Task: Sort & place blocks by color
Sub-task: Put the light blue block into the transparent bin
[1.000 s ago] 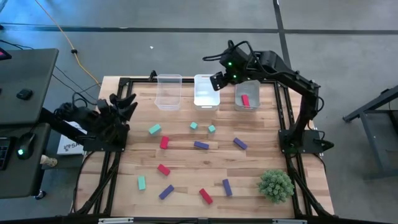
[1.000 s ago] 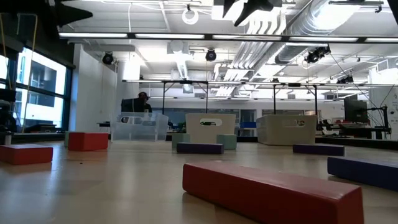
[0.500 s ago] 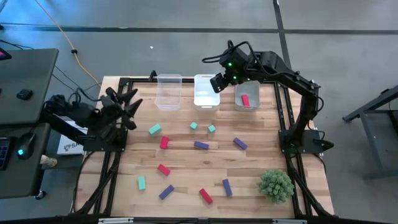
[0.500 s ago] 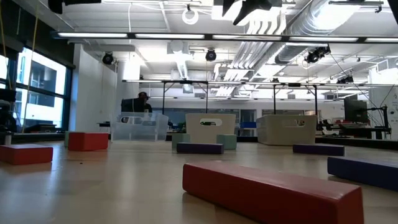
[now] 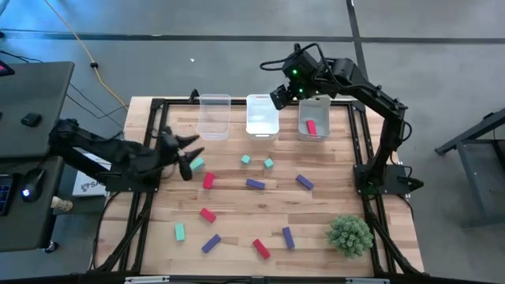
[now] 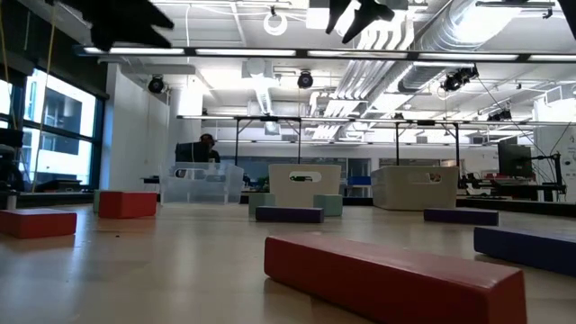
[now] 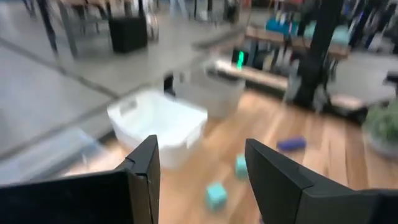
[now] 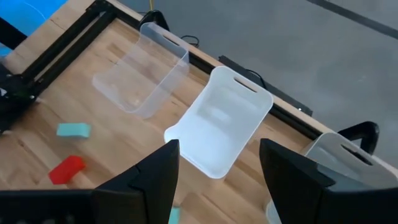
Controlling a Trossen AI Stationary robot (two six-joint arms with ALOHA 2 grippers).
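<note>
Left hand [image 5: 186,154] part open and empty over table; no writing legible

Bright, even light falls from overhead; in the low view long ceiling strip lights [image 6: 270,52] glare white and a window [image 6: 54,126] glows at one side. On the wooden counter [image 5: 237,237] shadows are soft and short. The left wrist view is heavily motion-blurred, the white bin [image 7: 158,121] and teal blocks [image 7: 216,194] smeared. The right wrist view is crisp. In the low view, the near red block [image 6: 387,279] looks slightly soft.
</note>
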